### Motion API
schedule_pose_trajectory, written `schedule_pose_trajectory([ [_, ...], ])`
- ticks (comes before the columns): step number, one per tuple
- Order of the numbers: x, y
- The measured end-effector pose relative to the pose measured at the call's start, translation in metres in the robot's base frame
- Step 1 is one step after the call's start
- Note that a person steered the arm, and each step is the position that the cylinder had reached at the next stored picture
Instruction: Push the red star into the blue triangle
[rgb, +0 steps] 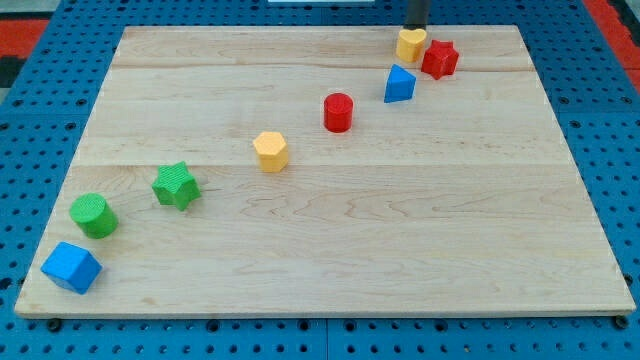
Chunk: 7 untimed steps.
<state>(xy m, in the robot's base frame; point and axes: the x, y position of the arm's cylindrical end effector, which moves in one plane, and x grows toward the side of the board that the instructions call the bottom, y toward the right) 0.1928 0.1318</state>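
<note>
Rod's lower end, my tip (415, 27), sits at the board's (330, 250) top edge, touching the yellow heart (410, 44). Red star (439, 59) lies just beside blue triangle (399, 84), apart.

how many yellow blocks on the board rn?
2. A yellow heart near the view's top, right beside my tip and the red star; a yellow hexagon mid-board. None looks hidden.

Lab test bench: pale wooden desk (330, 230) on blue perforated pegboard base (40, 120); red perforated panels (30, 30) beyond desk's far corners; small coloured plastic blocks on desk.
</note>
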Motion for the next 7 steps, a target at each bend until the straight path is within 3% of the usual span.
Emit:
schedule_pose_trajectory([
  [2,0.0,0.0],
  [5,0.047,0.062],
  [7,0.075,-0.007],
])
